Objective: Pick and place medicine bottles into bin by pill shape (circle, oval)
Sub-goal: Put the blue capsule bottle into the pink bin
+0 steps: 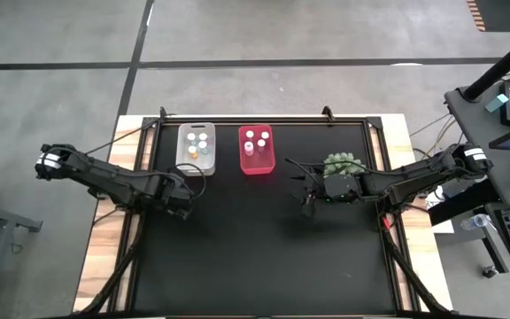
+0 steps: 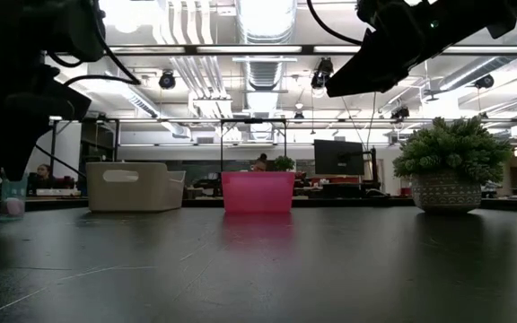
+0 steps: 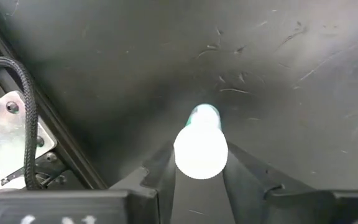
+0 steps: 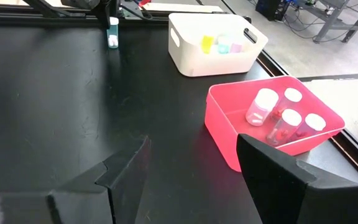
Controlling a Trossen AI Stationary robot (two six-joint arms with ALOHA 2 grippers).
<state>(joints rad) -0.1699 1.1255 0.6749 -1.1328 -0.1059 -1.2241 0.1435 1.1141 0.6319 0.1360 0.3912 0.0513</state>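
One medicine bottle (image 3: pixel 201 151), teal-bodied with a white cap, stands upright on the black table near its left edge. It also shows in the low view (image 2: pixel 12 199) and in the right wrist view (image 4: pixel 112 32). My left gripper (image 3: pixel 201 163) points straight down over it, shut on it. My right gripper (image 4: pixel 191 155) hangs open above the table, near the red bin (image 4: pixel 229 134), touching nothing. The red bin and the whitish bin (image 4: pixel 191 59) each hold several bottles. My left gripper pinches the bottle's top, at the white cap (image 3: pixel 182 163), between its two fingers, one on either side. The fingers (image 3: pixel 160 171) come from above, pointing down. The bottle stays upright with its base on the table (image 2: pixel 12 213).
The whitish bin (image 1: pixel 182 146) and the red bin (image 1: pixel 243 152) stand side by side at the table's far middle. A green potted plant (image 1: pixel 343 164) sits at the far right beside my right arm. The table's near half is bare black surface (image 1: pixel 255 266).
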